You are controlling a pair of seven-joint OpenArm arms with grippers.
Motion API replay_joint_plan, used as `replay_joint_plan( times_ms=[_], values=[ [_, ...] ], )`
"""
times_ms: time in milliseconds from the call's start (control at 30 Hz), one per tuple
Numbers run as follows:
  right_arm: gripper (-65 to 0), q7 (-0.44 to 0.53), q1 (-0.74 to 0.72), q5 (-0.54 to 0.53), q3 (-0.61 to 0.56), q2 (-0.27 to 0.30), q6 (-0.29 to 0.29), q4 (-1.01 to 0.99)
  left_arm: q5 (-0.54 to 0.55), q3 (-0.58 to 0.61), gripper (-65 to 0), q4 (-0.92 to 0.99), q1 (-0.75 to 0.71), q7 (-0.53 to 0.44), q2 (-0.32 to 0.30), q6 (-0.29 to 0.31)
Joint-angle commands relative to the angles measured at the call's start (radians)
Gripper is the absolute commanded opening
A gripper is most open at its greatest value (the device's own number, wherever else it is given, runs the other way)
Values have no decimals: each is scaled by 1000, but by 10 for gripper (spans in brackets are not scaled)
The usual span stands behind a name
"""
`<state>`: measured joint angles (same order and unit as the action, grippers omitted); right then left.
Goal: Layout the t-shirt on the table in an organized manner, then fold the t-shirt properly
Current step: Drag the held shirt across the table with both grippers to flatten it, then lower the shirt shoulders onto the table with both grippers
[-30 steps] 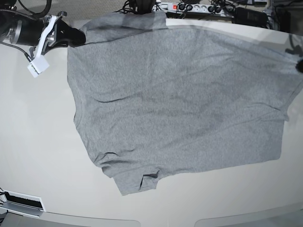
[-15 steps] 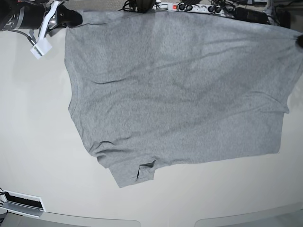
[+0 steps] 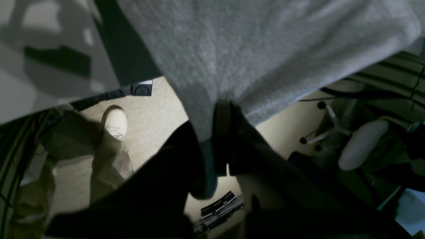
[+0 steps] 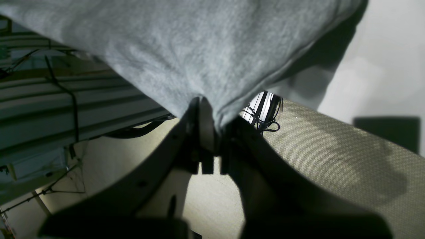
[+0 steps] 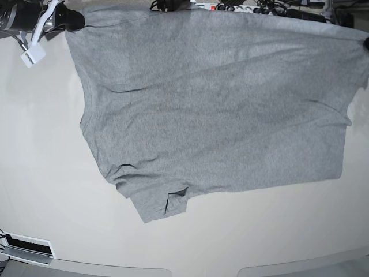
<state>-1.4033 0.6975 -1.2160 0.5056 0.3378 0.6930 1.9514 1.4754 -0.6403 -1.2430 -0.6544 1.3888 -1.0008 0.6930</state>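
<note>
The grey t-shirt (image 5: 219, 104) is stretched wide over the white table (image 5: 46, 173), plain side up, its far edge lifted between my two grippers. A sleeve (image 5: 158, 202) lies crumpled toward the near side. My right gripper (image 5: 74, 18) is at the far left corner, shut on the t-shirt's edge (image 4: 212, 109). My left gripper (image 5: 365, 41) shows only as a dark tip at the far right edge, shut on the other corner of the t-shirt (image 3: 215, 109). In both wrist views the cloth is pinched between the dark fingers (image 4: 199, 132) (image 3: 222, 139).
A power strip and cables (image 5: 242, 8) lie beyond the table's far edge. Below the table edge, the left wrist view shows a person's shoe (image 3: 115, 122) and an office chair (image 3: 358, 142) on the floor. A white vent plate (image 5: 26, 247) sits at the near left corner.
Both grippers have pulled the t-shirt's held edge farther back and outward. The cloth has slid away across the table and is stretched flatter.
</note>
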Motion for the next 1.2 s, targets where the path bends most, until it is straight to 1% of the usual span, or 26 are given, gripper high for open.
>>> replay_joint_plan(
  times_ms=[0,33,67,200,267,400,567,667,800,867,1033,1100,1167],
  values=[
    [-650,7,4,-18,6,14,5,17,8,-11,-650,-7,-2,8,-27,5],
    [-650,7,4,-18,5,14,5,17,8,-11,-650,-7,-2,8,-27,5],
    [-650,7,3,-18,5,14,5,17,8,-11,-650,-7,-1,-23,-27,5],
    [-650,7,0,-18,5,14,5,17,8,-11,-650,-7,10,-222,-26,5],
    [-650,37,0,-18,5,14,5,17,8,-11,-650,-7,39,-275,-13,5],
    [-650,110,0,-17,5,11,5,17,8,-11,-650,-7,115,-274,42,5],
    [-650,117,-45,-13,5,8,5,17,8,-11,-650,-7,153,-274,104,5],
    [-650,117,-83,-13,5,8,5,17,8,-11,-650,-6,154,-275,118,5],
    [-650,122,-127,-10,5,6,5,16,8,-11,-650,-5,157,-293,117,5],
    [-650,137,-147,-5,5,3,5,16,3,-11,-650,-5,157,-327,117,5],
    [-650,183,-202,66,5,-29,5,8,-122,-11,-650,-5,157,-464,117,5],
    [-650,190,-217,73,5,-44,5,8,-149,-11,-650,-5,157,-497,118,5],
    [-650,207,-227,73,3,-50,5,8,-162,-11,-650,-5,160,-507,119,5]
  ],
)
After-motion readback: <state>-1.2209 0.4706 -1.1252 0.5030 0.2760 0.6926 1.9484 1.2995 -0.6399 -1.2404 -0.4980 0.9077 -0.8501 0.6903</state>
